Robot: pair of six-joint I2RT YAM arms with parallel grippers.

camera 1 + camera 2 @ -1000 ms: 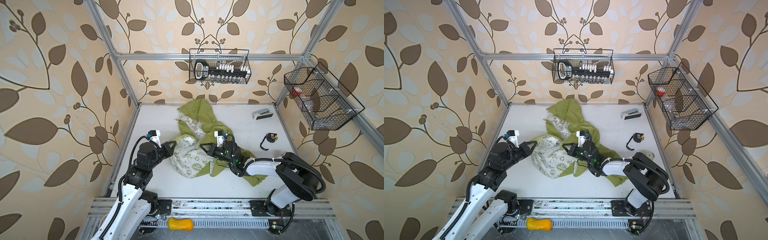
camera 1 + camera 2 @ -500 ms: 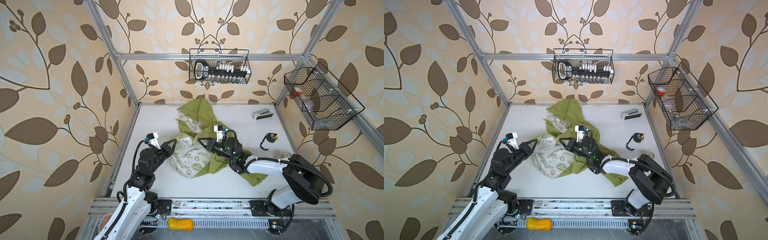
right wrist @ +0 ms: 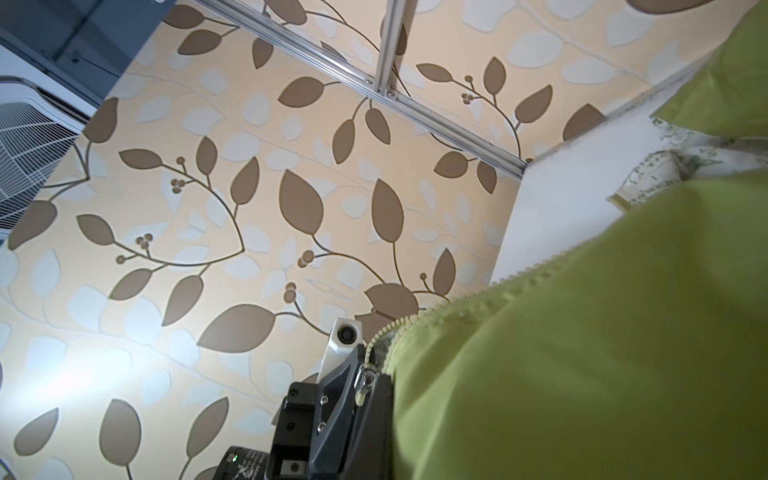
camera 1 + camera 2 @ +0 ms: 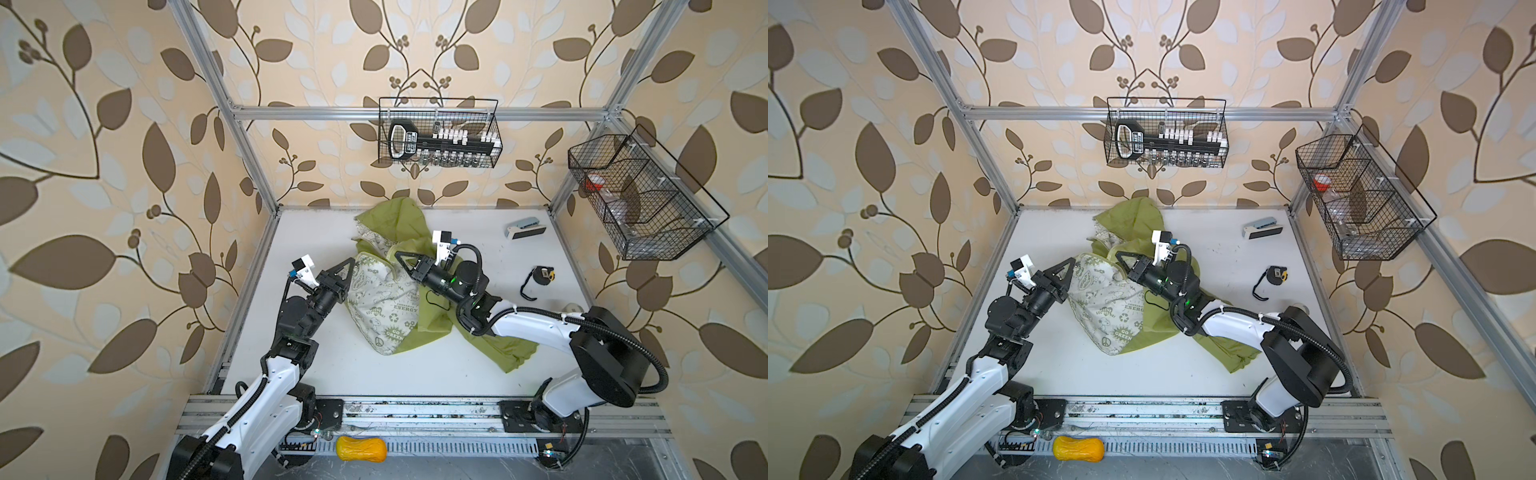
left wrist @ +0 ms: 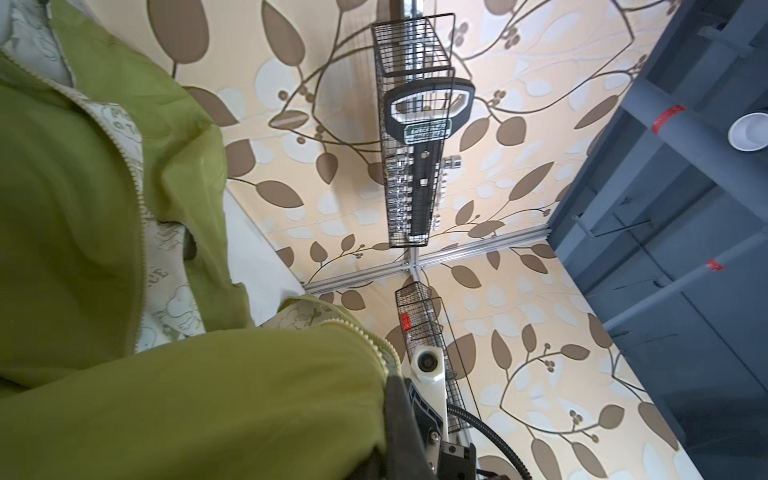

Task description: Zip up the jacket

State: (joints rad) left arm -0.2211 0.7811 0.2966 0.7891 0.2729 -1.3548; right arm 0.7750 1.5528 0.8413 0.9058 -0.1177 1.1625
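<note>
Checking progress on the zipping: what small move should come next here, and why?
Probably bring the left tool and right tool closer together. Each seems shut on one front edge of the jacket, its printed lining spread open between them, and the zipper teeth lie unjoined.

The jacket [image 4: 436,328] is thin matt olive cloth, its lining [image 4: 374,299] white printed cloth, its zip teeth [image 3: 490,287] pale and plastic-looking. The table [image 4: 332,365] is smooth matt white; the frame [image 4: 415,113] is brushed metal.
</note>
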